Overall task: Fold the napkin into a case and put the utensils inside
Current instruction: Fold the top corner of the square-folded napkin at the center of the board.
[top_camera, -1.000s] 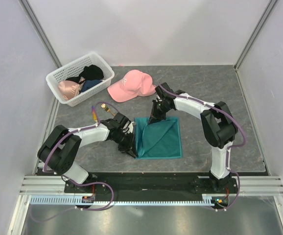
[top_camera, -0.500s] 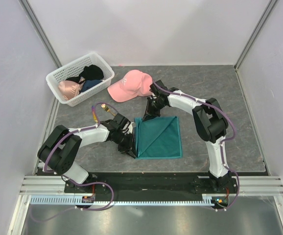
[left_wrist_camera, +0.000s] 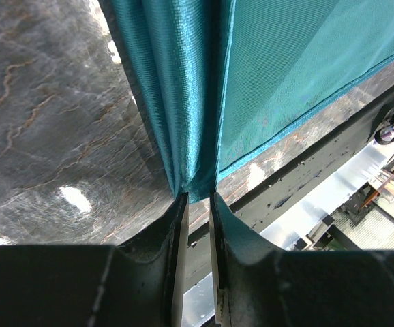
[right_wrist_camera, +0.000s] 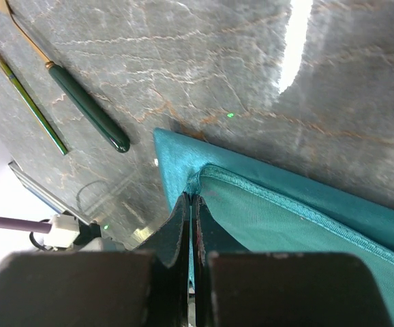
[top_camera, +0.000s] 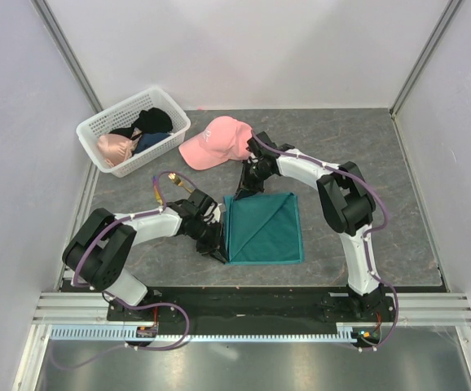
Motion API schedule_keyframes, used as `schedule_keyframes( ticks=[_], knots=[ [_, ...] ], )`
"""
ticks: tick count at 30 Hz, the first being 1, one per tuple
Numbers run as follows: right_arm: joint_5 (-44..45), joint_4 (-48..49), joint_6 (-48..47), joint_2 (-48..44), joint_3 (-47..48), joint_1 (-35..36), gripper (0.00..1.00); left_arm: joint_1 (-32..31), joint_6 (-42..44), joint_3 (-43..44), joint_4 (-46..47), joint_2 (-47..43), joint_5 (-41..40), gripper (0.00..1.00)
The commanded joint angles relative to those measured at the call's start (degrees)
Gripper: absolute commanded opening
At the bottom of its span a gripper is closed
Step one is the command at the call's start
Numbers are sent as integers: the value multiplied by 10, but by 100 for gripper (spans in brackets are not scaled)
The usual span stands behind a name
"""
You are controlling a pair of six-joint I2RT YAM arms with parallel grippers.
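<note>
The teal-green napkin lies folded on the grey table, with a diagonal crease across its top layer. My left gripper is slightly open at its near-left corner; the left wrist view shows the jaws at bunched cloth. My right gripper is shut on the top layer's corner at the napkin's far-left corner, low over the cloth. The fork, with a dark green handle, and the thin purple-and-orange piece lie side by side on the table just left of that corner.
A pink cap lies just beyond the right gripper. A white plastic basket with clothes in it stands at the far left. The utensils lie behind the left arm. The black front rail runs close to the napkin's near edge.
My right gripper has carried the lifted napkin layer left and down to the far-left corner. The raised fold now lies flatter. The left gripper has not moved.
</note>
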Motion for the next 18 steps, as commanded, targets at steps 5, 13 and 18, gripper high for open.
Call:
schedule_keyframes(
  ticks=[5,13,18],
  knots=[
    [-19,22,14,26,36,11,0,-3,-9,-6,12,-2,-21,25],
    [-17,24,15,32,52,10,1,-3,-7,9,-1,-26,-31,31],
    [-12,19,7,23,57,4,15,1,6,41,-46,-47,-42,38]
  ],
)
